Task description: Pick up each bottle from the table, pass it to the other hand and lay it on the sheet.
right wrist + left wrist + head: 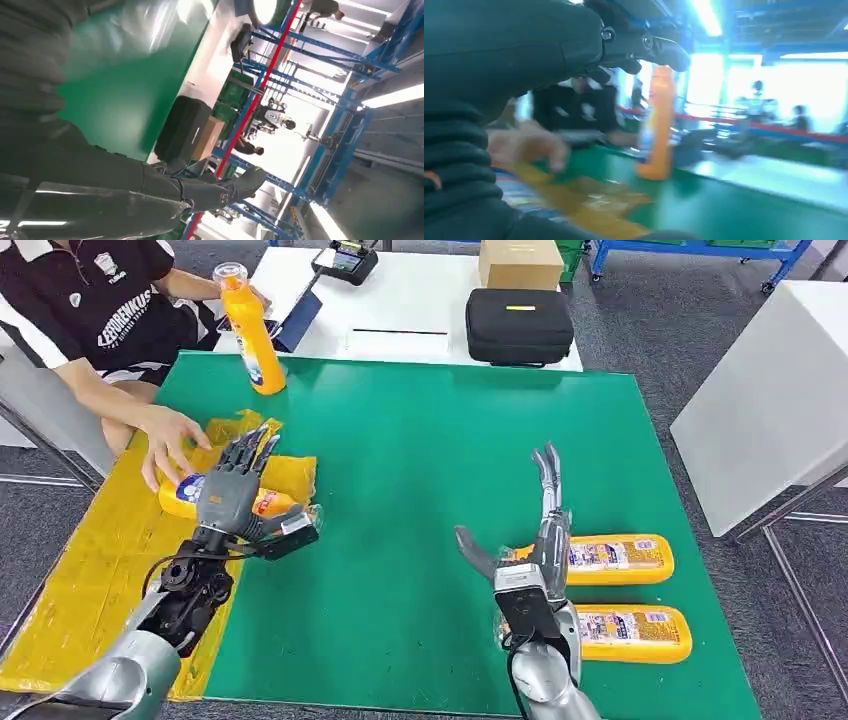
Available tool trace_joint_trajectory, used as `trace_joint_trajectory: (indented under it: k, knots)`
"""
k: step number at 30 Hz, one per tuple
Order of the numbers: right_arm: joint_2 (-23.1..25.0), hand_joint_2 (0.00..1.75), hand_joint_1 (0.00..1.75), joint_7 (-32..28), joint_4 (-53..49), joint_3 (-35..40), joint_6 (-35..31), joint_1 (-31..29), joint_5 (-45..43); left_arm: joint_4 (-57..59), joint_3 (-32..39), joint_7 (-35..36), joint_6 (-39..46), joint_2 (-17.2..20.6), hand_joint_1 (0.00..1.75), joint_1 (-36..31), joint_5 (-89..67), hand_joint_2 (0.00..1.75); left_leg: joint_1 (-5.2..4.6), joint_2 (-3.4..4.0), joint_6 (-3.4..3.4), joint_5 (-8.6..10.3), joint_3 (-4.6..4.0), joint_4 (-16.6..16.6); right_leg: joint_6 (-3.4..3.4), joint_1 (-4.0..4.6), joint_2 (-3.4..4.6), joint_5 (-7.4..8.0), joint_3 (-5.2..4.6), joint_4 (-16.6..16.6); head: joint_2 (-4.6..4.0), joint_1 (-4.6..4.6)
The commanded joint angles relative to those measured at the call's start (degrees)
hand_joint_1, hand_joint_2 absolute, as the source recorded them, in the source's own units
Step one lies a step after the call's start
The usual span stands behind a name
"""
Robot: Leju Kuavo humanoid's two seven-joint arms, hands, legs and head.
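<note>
Head view: a green table mat (420,490) with a yellow sheet (90,580) along its left edge. The robot's left hand (232,492) hovers over an orange plastic bottle lying on the sheet (178,495), fingers stretched out flat and apart, gripping nothing; the hand covers the bottle's middle, so whether they touch cannot be told. A person's hand (168,440) rests on the far end of that same bottle. A second orange bottle, standing upright (252,330), is at the mat's far left edge. On the near right, the robot's right hand (535,540) is spread wide and empty, fingers pointing away, its thumb out to the left. Two orange bottles lying flat sit just right of it: the farther lying bottle (610,558), whose left end is hidden behind the hand, and the nearer lying bottle (630,633), partly hidden behind the wrist. A black zip case (518,325) and a cardboard box (520,262) sit on the white table beyond.

Left wrist view: heavily blurred. The left hand's dark fingers (644,47) extend with nothing between them; past them stands the upright bottle (658,125), well apart, and the person's blurred hand (526,145) lies on the sheet.

Right wrist view: turned sideways. The right hand's fingers (220,190) are straight and empty above the mat, with the case (181,127) beyond.
</note>
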Motion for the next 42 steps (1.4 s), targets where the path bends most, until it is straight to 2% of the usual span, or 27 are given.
trace_joint_trajectory:
  k: [1, 2, 4, 6, 10, 11, 14, 16, 19, 22, 26, 27, 29, 31, 32, 36, 38, 40, 42]
  knots:
    - [-1.8, 1.75, 0.0, 0.5, -0.9, -1.0, -1.9, 0.0, 2.9, -23.9, -6.2, -7.0, -12.6, -0.1, 0.0, 6.1, 21.3, 0.0, 0.03, 0.06, -0.13, -0.19, 0.27, 0.0, -0.12, 0.05, -0.05, -0.17, 0.26, 0.0, 0.0, -0.02]
    - [-2.1, 1.75, 0.0, 0.8, -1.3, -1.1, -2.4, 0.1, 4.3, -24.1, -6.2, -7.0, -12.6, -0.2, 0.0, 6.4, 21.3, 0.0, 0.04, 0.07, -0.09, -0.11, 0.16, 0.0, -0.08, 0.05, -0.02, -0.09, 0.16, 0.0, 0.0, 0.0]
    - [-3.8, 1.75, 0.0, 5.1, -3.2, -1.5, -3.5, 0.1, 14.4, -30.8, -12.4, -7.0, -16.3, 1.8, 0.0, 8.7, 29.7, 0.0, 0.03, 0.04, -0.13, -0.22, 0.3, 0.0, -0.12, 0.05, -0.09, -0.22, 0.29, 0.0, 0.0, -0.02]
    - [-4.6, 1.75, 0.0, 6.7, -4.0, -1.9, -2.8, 0.1, 17.1, -32.3, -13.8, -7.0, -17.0, 2.3, 0.0, 9.4, 31.8, 0.0, 0.01, 0.0, -0.07, -0.09, 0.11, 0.0, -0.07, 0.03, -0.07, -0.1, 0.11, 0.0, 0.0, -0.02]
    - [-4.6, 1.75, 0.0, 6.7, -4.0, -1.9, -2.8, 0.1, 17.1, -32.3, -13.8, -7.0, -17.0, 2.3, 0.0, 9.4, 31.8, 0.0, 0.02, 0.06, -0.11, -0.19, 0.24, 0.0, -0.1, 0.04, -0.04, -0.18, 0.24, 0.0, 0.0, 0.0]
    - [-5.6, 1.75, 0.0, 8.6, -3.7, -2.1, -2.5, 0.0, 21.8, -34.7, -16.0, -7.0, -18.3, 3.4, 0.0, 9.8, 35.8, 0.0, 0.03, 0.04, -0.1, -0.15, 0.19, 0.0, -0.09, 0.05, -0.04, -0.14, 0.21, 0.0, 0.0, 0.0]
    - [-9.7, 1.75, 0.0, 14.8, -4.5, -2.0, 4.3, -0.7, 33.1, -39.9, -20.0, -7.0, -20.8, 5.3, 0.0, 11.1, 44.0, 0.0, 0.02, 0.05, -0.09, -0.12, 0.11, 0.0, -0.08, 0.04, -0.02, -0.1, 0.13, 0.0, 0.0, 0.0]
    - [-12.6, 1.75, 0.0, 16.3, -4.5, -2.5, 6.9, -1.3, 37.1, -41.2, -20.9, -7.0, -21.3, 5.5, 0.0, 11.8, 46.0, 0.0, 0.01, 0.02, -0.1, -0.16, 0.18, 0.0, -0.09, 0.04, -0.07, -0.15, 0.21, 0.0, 0.0, -0.02]
    - [-17.8, 1.75, 0.0, 15.2, -3.6, -3.7, 12.2, -2.1, 38.0, -42.1, -21.5, -7.0, -21.0, 6.1, 0.0, 13.2, 48.6, 0.0, -0.01, 0.0, -0.07, -0.16, 0.25, 0.0, -0.06, 0.01, -0.09, -0.16, 0.3, 0.0, 0.0, -0.02]
    - [-17.8, 1.75, 0.0, 15.2, -3.6, -3.7, 12.2, -2.1, 38.0, -42.1, -21.5, -7.0, -21.0, 6.1, 0.0, 13.2, 48.6, 0.0, -0.03, 0.11, -0.09, -0.23, 0.31, 0.0, -0.09, 0.01, 0.02, -0.18, 0.33, 0.0, 0.0, -0.02]
    - [-21.0, 1.75, 0.0, 13.4, -1.1, -4.3, 17.8, -4.6, 36.1, -40.9, -21.0, -7.0, -21.0, 6.2, 0.0, 12.5, 49.6, 0.0, -0.05, 0.04, -0.1, -0.15, 0.19, 0.0, -0.06, -0.01, 0.01, -0.12, 0.24, 0.0, 0.0, -0.02]
    - [-22.8, 1.75, 0.0, 13.0, 0.9, -4.5, 21.3, -5.6, 35.1, -40.6, -20.9, -7.0, -21.7, 6.2, 0.0, 12.0, 50.1, 1.75, -0.04, 0.11, -0.14, -0.23, 0.32, 0.0, -0.1, 0.01, 0.06, -0.19, 0.33, 0.0, 0.0, -0.02]
    - [-26.2, 1.75, 0.0, 12.3, 4.1, -5.7, 23.9, -7.6, 33.3, -37.7, -19.6, -7.0, -23.4, 5.1, 0.0, 10.7, 51.2, 1.75, -0.03, 0.04, -0.13, -0.21, 0.28, 0.0, -0.09, 0.02, -0.02, -0.17, 0.33, 0.0, 0.0, -0.04]
    - [-26.2, 1.75, 0.0, 12.3, 4.1, -5.7, 23.9, -7.6, 33.3, -37.7, -19.6, -7.0, -23.4, 5.1, 0.0, 10.7, 51.2, 1.75, -0.03, 0.04, -0.18, -0.3, 0.44, 0.1, -0.14, 0.04, -0.07, -0.27, 0.49, 0.1, 0.0, -0.04]
    - [-27.2, 1.75, 0.0, 11.6, 4.6, -6.6, 24.2, -7.5, 32.5, -37.2, -19.5, -7.0, -23.5, 4.9, 0.0, 10.4, 51.2, 1.75, -0.03, -0.04, -0.08, -0.14, 0.23, 0.0, -0.04, 0.03, -0.1, -0.13, 0.33, 0.0, 0.0, 0.0]
    - [-30.3, 1.75, 0.0, 11.0, 6.9, -8.4, 26.1, -8.8, 30.1, -34.5, -18.2, -7.0, -25.7, 3.7, 0.0, 9.7, 52.9, 1.75, -0.04, -0.08, -0.09, -0.2, 0.37, 0.0, -0.05, 0.02, -0.15, -0.19, 0.47, -0.1, 0.0, 0.0]
    - [-30.6, 1.75, 0.0, 11.0, 7.3, -8.6, 26.3, -9.1, 29.8, -34.2, -18.1, -7.0, -25.9, 3.5, 0.0, 9.5, 53.0, 1.75, -0.06, -0.1, -0.03, -0.09, 0.15, 0.0, 0.01, -0.02, -0.08, -0.07, 0.25, -0.1, 0.0, -0.02]
    - [-32.3, 1.75, 0.0, 10.8, 9.3, -9.7, 27.0, -10.0, 28.9, -31.5, -15.6, -7.0, -28.1, 2.1, 0.0, 9.0, 54.7, 1.75, -0.06, -0.04, -0.1, -0.22, 0.38, 0.0, -0.05, 0.0, -0.05, -0.18, 0.46, 0.0, 0.0, -0.02]
    - [-33.4, 1.75, 0.0, 10.7, 7.8, -11.6, 26.7, -6.7, 27.6, -28.4, -9.8, -7.0, -32.3, -0.2, 0.0, 9.5, 56.9, 1.75, -0.06, -0.13, -0.11, -0.21, 0.4, 0.0, -0.05, 0.01, -0.15, -0.19, 0.51, -0.1, 0.0, -0.02]
